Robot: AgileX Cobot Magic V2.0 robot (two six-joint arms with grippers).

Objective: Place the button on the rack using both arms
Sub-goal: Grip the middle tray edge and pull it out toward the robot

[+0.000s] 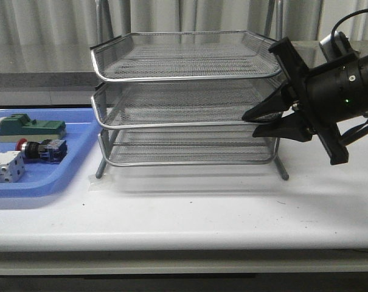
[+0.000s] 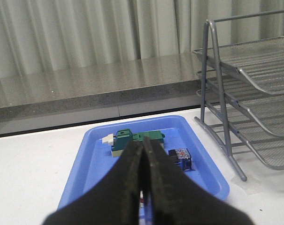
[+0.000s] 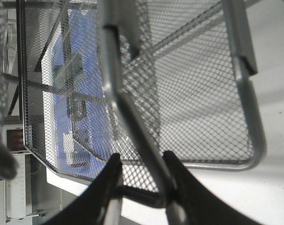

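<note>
Silver wire-mesh rack, chrome rim between right tool fingers

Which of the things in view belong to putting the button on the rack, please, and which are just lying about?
Belong to the job:
button, lying in the blue tray
rack
right gripper, closed on a rack rim
left gripper, shut, empty

Lying about:
green block
white-grey block
blue tray

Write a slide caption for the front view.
Right gripper beside three-tier silver wire-mesh rack; red-capped push-button in blue tray.
</note>
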